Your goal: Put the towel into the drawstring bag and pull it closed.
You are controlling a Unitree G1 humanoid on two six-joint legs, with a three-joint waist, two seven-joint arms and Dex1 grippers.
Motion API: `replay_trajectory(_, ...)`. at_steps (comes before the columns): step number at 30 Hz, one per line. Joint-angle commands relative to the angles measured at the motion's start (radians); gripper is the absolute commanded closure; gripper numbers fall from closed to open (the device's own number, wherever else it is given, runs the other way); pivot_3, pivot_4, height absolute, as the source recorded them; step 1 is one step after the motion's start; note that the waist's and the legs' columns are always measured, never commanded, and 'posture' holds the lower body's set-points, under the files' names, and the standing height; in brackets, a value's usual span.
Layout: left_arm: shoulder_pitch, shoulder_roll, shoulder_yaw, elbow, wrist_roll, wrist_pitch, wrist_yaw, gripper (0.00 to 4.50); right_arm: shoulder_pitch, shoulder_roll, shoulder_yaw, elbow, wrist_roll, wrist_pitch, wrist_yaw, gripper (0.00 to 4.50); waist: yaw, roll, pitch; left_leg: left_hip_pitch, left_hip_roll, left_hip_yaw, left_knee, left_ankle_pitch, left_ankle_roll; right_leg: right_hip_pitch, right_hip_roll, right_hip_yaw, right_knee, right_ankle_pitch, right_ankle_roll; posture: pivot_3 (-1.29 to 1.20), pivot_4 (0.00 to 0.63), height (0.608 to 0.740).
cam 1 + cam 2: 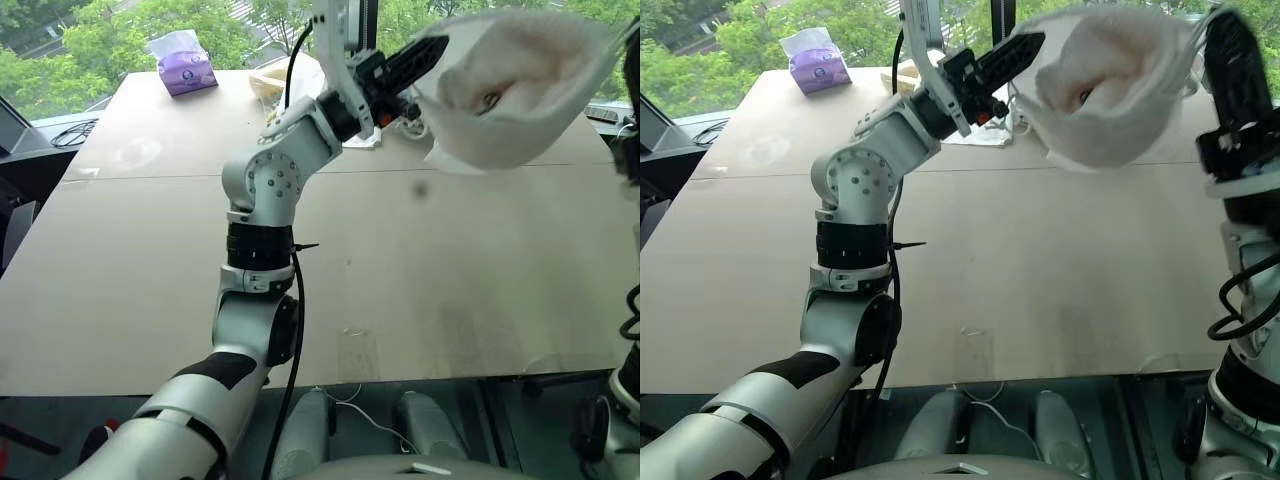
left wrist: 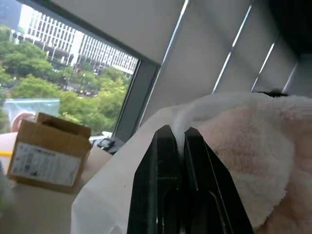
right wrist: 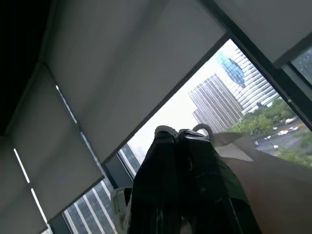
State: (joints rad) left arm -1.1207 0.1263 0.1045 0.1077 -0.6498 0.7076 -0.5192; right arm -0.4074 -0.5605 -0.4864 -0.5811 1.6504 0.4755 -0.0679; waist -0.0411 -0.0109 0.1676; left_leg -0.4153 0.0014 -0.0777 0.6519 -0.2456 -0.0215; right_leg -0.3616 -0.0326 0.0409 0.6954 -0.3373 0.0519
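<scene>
The bench [image 1: 150,290] is seen from above by the two head views, which face forward and down; the raised drawstring bag [image 1: 1110,90] and both arms are shared by them. The left gripper [image 2: 178,141] is viewed at close range along its fingers, upward toward a window. The right gripper [image 3: 181,136] is viewed likewise, toward blinds and sky.

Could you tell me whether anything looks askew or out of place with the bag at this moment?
Nothing looks damaged or spilled. The translucent white drawstring bag hangs in the air between both shut pincers, left pincer and right pincer, with the fluffy off-white towel bulging at its mouth.
</scene>
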Motion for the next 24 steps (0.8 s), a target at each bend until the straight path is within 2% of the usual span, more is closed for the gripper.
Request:
replay_trajectory(1,-0.025,-0.008,0.024,-0.012,-0.02,0.007,0.032,4.5,-0.014,0.032,-0.004,-0.018,0.069,-0.045,-0.001,4.45,0.001,0.0,0.001,-0.001,0.0,0.0,0.0,0.0,0.0,-0.001,0.0,0.0,0.0,0.0,0.0,0.0,0.15,0.74)
replay_trajectory(2,-0.038,-0.025,0.06,-0.011,-0.062,0.02,0.046,4.5,-0.022,0.038,-0.008,-0.018,0.082,-0.055,-0.005,4.45,0.001,0.001,0.001,-0.001,0.001,0.001,0.0,0.0,0.0,-0.002,-0.001,0.001,0.001,0.0,0.0,0.0,0.15,0.74)
replay_trajectory(4,-0.02,0.012,-0.009,0.026,0.05,0.004,0.064,4.5,0.015,0.022,0.003,0.024,-0.001,-0.034,-0.017,4.45,0.002,0.001,0.001,-0.003,0.0,0.001,0.002,0.0,0.0,-0.003,-0.001,0.001,0.001,0.0,0.0,0.0,0.15,0.74)
replay_trajectory(5,-0.016,0.024,-0.03,0.033,0.081,0.023,0.083,4.5,0.013,0.03,0.002,0.022,0.01,-0.041,-0.01,4.45,0.002,0.001,0.001,-0.003,0.0,0.001,0.002,0.0,0.0,-0.003,-0.001,0.001,0.001,0.0,0.0,0.0,0.15,0.74)
replay_trajectory(7,-0.063,-0.039,0.079,-0.002,-0.075,0.066,0.128,4.5,-0.028,0.052,-0.017,-0.006,0.103,-0.074,0.005,4.45,0.002,0.001,0.001,-0.001,0.0,0.001,0.001,0.0,0.0,-0.001,-0.001,0.001,0.001,0.0,0.0,0.0,0.15,0.74)
replay_trajectory(8,-0.071,-0.041,0.073,-0.019,-0.07,0.065,0.128,4.5,-0.022,0.048,-0.016,0.024,0.078,-0.072,-0.019,4.45,0.003,0.001,0.001,-0.001,0.0,0.001,0.001,0.0,0.0,-0.002,-0.001,0.001,0.001,0.0,0.0,0.0,0.15,0.74)
replay_trajectory(10,-0.034,-0.004,-0.025,-0.017,0.044,0.045,0.111,4.5,0.024,0.026,0.008,0.091,-0.041,-0.046,-0.034,4.45,0.003,0.001,0.001,-0.002,0.001,0.0,0.002,0.0,0.0,-0.002,-0.001,0.001,0.001,0.0,0.0,0.0,0.15,0.74)
replay_trajectory(11,-0.011,0.016,-0.069,-0.012,0.091,0.052,0.113,4.5,0.033,0.03,0.016,0.085,-0.041,-0.039,-0.005,4.45,0.004,0.001,0.001,-0.002,0.0,0.0,0.002,0.0,0.0,-0.002,-0.001,0.001,0.001,0.0,0.0,0.0,0.15,0.74)
replay_trajectory(12,-0.002,0.012,-0.068,-0.021,0.086,0.063,0.126,4.5,0.018,0.045,0.014,0.06,0.006,-0.048,0.018,4.45,0.004,0.001,0.001,-0.001,0.0,0.001,0.001,0.0,0.0,-0.001,-0.001,0.001,0.001,0.0,0.0,0.0,0.15,0.74)
replay_trajectory(13,-0.014,-0.02,-0.008,-0.042,-0.001,0.086,0.139,4.5,-0.003,0.057,0.008,0.052,0.038,-0.065,0.009,4.45,0.003,0.002,0.001,0.0,0.0,0.002,0.001,0.0,0.0,-0.001,-0.001,0.002,0.001,0.0,0.0,0.0,0.15,0.74)
replay_trajectory(14,-0.009,-0.006,-0.027,-0.059,0.014,0.08,0.119,4.5,0.006,0.047,0.013,0.079,0.013,-0.052,-0.017,4.45,0.001,0.003,0.002,0.0,0.0,0.002,0.001,0.0,0.0,-0.002,-0.001,0.002,0.001,0.0,0.0,0.0,0.15,0.74)
replay_trajectory(16,0.025,0.065,-0.146,-0.053,0.161,0.022,0.091,4.5,0.045,0.027,0.032,0.115,-0.086,-0.028,-0.015,4.45,0.0,0.003,0.002,-0.002,0.001,0.002,0.001,0.0,0.0,-0.004,0.0,0.003,0.002,0.0,0.0,0.0,0.15,0.74)
replay_trajectory(17,0.038,0.068,-0.15,-0.046,0.175,0.02,0.094,4.5,0.047,0.035,0.035,0.099,-0.064,-0.027,0.002,4.45,0.0,0.003,0.002,-0.002,0.001,0.002,0.001,0.0,0.0,-0.004,0.0,0.003,0.002,0.0,0.0,0.0,0.15,0.74)
replay_trajectory(19,0.037,0.035,-0.088,-0.063,0.096,0.029,0.085,4.5,0.032,0.043,0.032,0.077,-0.035,-0.036,-0.002,4.45,0.0,0.004,0.002,-0.001,0.001,0.003,0.0,0.0,0.0,-0.004,0.0,0.004,0.002,0.0,0.0,0.0,0.15,0.74)
replay_trajectory(23,0.102,0.101,-0.204,-0.033,0.252,-0.061,0.046,4.5,0.067,0.007,0.035,0.101,-0.135,-0.011,0.012,4.45,0.003,0.004,0.002,-0.002,0.001,0.003,0.001,0.0,0.0,-0.004,-0.001,0.004,0.002,0.0,0.0,0.0,0.15,0.74)
replay_trajectory(24,0.116,0.107,-0.206,-0.031,0.264,-0.081,0.041,4.5,0.077,-0.036,0.047,0.104,-0.214,0.004,0.02,4.45,0.004,0.004,0.002,-0.001,0.001,0.003,0.001,0.0,0.0,-0.004,-0.001,0.004,0.002,0.0,0.0,0.0,0.15,0.74)
